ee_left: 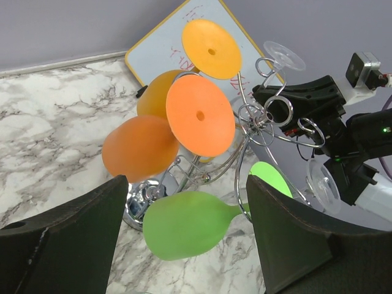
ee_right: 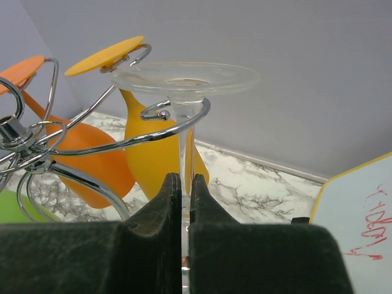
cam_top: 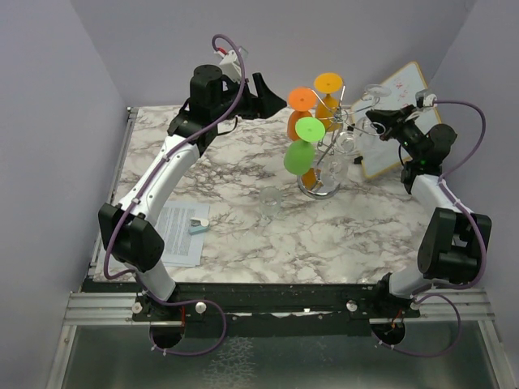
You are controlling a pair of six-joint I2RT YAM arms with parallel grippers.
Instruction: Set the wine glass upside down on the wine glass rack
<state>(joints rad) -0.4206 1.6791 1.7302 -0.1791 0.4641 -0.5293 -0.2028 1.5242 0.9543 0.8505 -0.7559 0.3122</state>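
The clear wine glass (ee_right: 184, 78) is upside down, foot up, with its stem inside a curled arm of the silver wire wine glass rack (ee_right: 92, 147). My right gripper (ee_right: 182, 180) is shut on the stem just below that curl. In the top view the glass foot (cam_top: 377, 91) sits at the rack's (cam_top: 319, 188) right side, above the right gripper (cam_top: 375, 113). The left wrist view shows the foot (ee_left: 283, 56) and bowl (ee_left: 323, 184). My left gripper (cam_top: 261, 87) is open and empty, hovering at the far left of the rack (ee_left: 254, 116).
Two orange glasses (cam_top: 301, 99), (cam_top: 328, 83) and a green one (cam_top: 309, 129) hang on the rack. Another clear glass (cam_top: 269, 200) stands on the marble table. A tilted whiteboard (cam_top: 397, 113) stands behind the right arm. A paper sheet (cam_top: 180, 235) lies front left.
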